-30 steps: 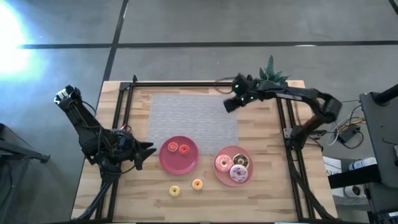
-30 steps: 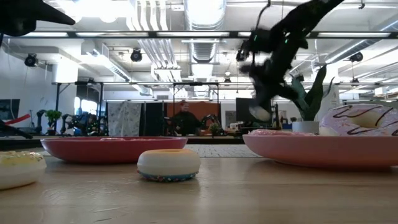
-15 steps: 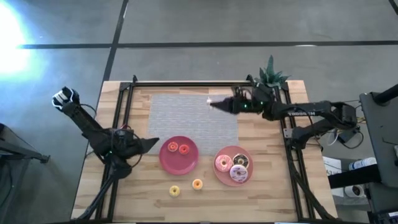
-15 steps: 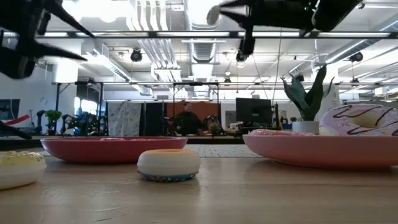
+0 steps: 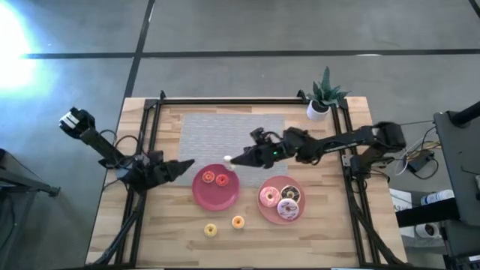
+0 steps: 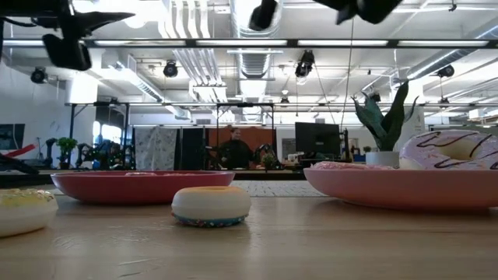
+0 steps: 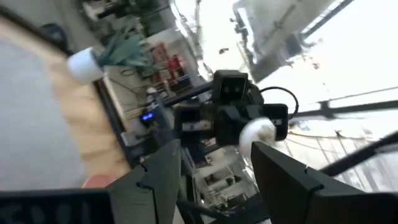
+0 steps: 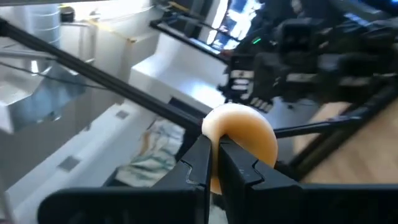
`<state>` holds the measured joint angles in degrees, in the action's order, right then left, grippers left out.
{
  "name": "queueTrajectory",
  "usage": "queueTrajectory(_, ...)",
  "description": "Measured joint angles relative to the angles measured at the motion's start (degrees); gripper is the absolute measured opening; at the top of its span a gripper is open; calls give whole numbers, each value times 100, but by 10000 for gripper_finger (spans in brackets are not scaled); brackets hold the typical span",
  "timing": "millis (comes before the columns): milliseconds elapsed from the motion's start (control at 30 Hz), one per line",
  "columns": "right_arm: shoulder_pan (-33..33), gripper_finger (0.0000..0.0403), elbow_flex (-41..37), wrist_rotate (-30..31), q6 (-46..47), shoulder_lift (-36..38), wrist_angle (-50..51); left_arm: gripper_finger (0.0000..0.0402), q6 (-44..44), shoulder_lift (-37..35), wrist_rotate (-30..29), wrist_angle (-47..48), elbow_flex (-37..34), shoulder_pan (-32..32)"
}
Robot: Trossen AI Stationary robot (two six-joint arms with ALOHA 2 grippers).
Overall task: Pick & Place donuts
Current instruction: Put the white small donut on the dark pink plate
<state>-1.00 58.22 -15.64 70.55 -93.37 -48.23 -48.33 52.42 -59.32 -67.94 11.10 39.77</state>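
Right gripper (image 5: 231,160) is pinched tight on a small pale ring donut (image 8: 239,138), its two fingers closed through the ring; I see it above the table between the grey woven mat (image 5: 217,135) and the round pink-red plate on the left (image 5: 214,196). My left gripper (image 5: 184,165) hangs just to the left of that plate, its two dark fingers (image 7: 163,171) spread apart with nothing between them.

On the left plate I count two mini orange-red donuts (image 5: 214,178). On the second round pink plate to the right (image 5: 267,212) lie three larger rings: a plain pink donut (image 5: 269,197), a dark chocolate donut (image 5: 290,195) and a pale lilac donut (image 5: 287,209) with dark stripes, packed close together. Two more minis sit on the bare wooden table (image 5: 330,232) in front of the plates: a yellow donut (image 5: 211,229) and an orange donut (image 5: 238,222), near each other but apart.

A green potted plant in a white pot (image 5: 321,97) stands at the far right corner
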Motion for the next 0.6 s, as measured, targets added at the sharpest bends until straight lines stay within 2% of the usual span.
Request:
queueTrajectory(300,-102,13,1574,-836,273,-1210,-208,170,252,229,2203,50,391,-1022)
queueTrajectory(400,-98,13,1805,-852,286,-1345,-155,170,561,259,2619,48,562,-1127)
queueTrajectory(600,-28,13,1908,-843,305,-1326,4,170,992,261,3075,50,785,-1128)
